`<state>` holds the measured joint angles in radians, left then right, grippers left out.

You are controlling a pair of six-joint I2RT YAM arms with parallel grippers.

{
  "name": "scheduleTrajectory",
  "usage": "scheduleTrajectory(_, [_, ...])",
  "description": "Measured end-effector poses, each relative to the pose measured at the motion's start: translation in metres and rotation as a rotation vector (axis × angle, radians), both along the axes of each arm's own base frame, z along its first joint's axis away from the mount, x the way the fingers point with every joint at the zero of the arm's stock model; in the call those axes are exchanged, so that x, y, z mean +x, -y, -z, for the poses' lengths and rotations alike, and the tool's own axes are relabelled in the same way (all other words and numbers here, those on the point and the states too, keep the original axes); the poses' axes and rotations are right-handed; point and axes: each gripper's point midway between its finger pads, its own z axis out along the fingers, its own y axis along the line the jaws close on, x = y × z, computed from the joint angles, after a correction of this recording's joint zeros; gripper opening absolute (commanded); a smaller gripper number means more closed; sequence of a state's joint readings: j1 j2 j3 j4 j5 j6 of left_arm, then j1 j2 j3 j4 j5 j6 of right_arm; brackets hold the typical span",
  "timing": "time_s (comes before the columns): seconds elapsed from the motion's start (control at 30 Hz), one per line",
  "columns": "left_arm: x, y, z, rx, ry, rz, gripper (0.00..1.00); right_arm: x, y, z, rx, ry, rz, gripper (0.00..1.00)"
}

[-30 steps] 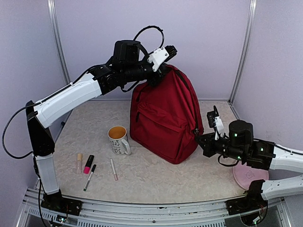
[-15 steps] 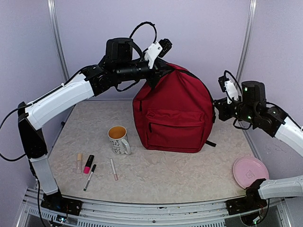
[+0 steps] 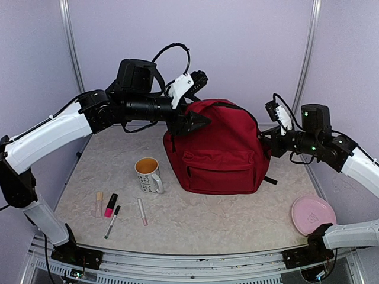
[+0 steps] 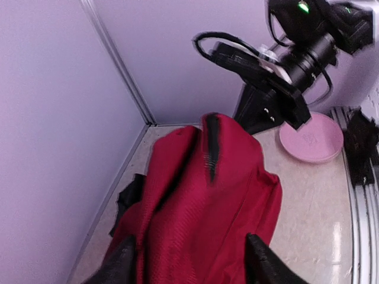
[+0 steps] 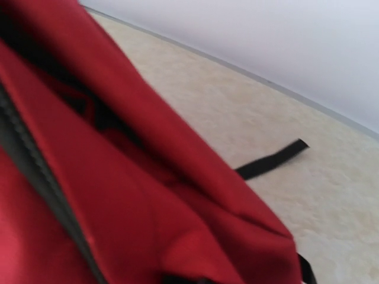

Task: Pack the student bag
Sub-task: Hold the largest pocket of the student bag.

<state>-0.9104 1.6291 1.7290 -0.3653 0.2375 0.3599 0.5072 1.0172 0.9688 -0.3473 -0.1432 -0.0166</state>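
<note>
The student bag (image 3: 222,151), a dark red backpack with a front zip pocket, stands slumped in the middle of the table. My left gripper (image 3: 193,121) hovers at its upper left corner. In the left wrist view that gripper (image 4: 190,266) is open, its black fingertips (image 4: 121,265) spread either side of the bag's red top (image 4: 207,195) without pinching it. My right gripper (image 3: 265,144) presses into the bag's right side. The right wrist view shows bunched red fabric (image 5: 148,207) close against the jaws, which are shut on it.
A mug (image 3: 148,173) stands just left of the bag. A pale tube (image 3: 99,203), a pink marker (image 3: 111,205), a black pen (image 3: 112,221) and a thin pink pen (image 3: 143,211) lie front left. A pink plate (image 3: 313,215) lies front right. A black strap (image 5: 272,161) trails from the bag's lower right side.
The bag was turned front-on, then sank lower. My left gripper opened, let go of the bag's top and drew toward the front of the table. My right gripper rose to the bag's right side.
</note>
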Motion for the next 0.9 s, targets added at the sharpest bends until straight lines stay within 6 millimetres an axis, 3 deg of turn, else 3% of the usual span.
scheduleTrajectory(0.17, [-0.068, 0.013, 0.022, 0.168, 0.065, 0.152, 0.98, -0.003, -0.010, -0.012, 0.018, 0.003, -0.064, 0.00])
scheduleTrajectory(0.23, [-0.084, 0.015, 0.020, 0.188, 0.074, 0.197, 0.99, -0.004, -0.015, -0.015, 0.027, -0.001, -0.093, 0.00])
scheduleTrajectory(0.33, [-0.094, 0.009, -0.003, 0.148, 0.111, 0.223, 0.99, -0.008, -0.022, -0.016, 0.046, -0.011, -0.137, 0.00])
scheduleTrajectory(0.47, [-0.109, 0.004, -0.051, 0.046, 0.181, 0.263, 0.99, -0.012, -0.030, -0.017, 0.076, -0.032, -0.180, 0.00])
scheduleTrajectory(0.57, [-0.104, 0.022, -0.081, -0.007, 0.209, 0.245, 0.99, -0.013, -0.036, -0.017, 0.097, -0.043, -0.209, 0.00])
scheduleTrajectory(0.63, [-0.084, 0.043, -0.091, -0.010, 0.232, 0.187, 0.99, -0.014, -0.038, -0.017, 0.105, -0.046, -0.220, 0.00])
scheduleTrajectory(0.73, [-0.048, 0.075, -0.065, 0.068, 0.243, 0.107, 0.99, -0.016, -0.040, -0.018, 0.117, -0.053, -0.234, 0.00])
scheduleTrajectory(0.83, [-0.022, 0.095, -0.002, 0.224, 0.214, 0.087, 0.98, -0.017, -0.041, -0.018, 0.122, -0.058, -0.240, 0.00])
scheduleTrajectory(0.9, [-0.013, 0.098, 0.037, 0.319, 0.180, 0.097, 0.82, -0.017, -0.041, -0.018, 0.124, -0.059, -0.240, 0.00])
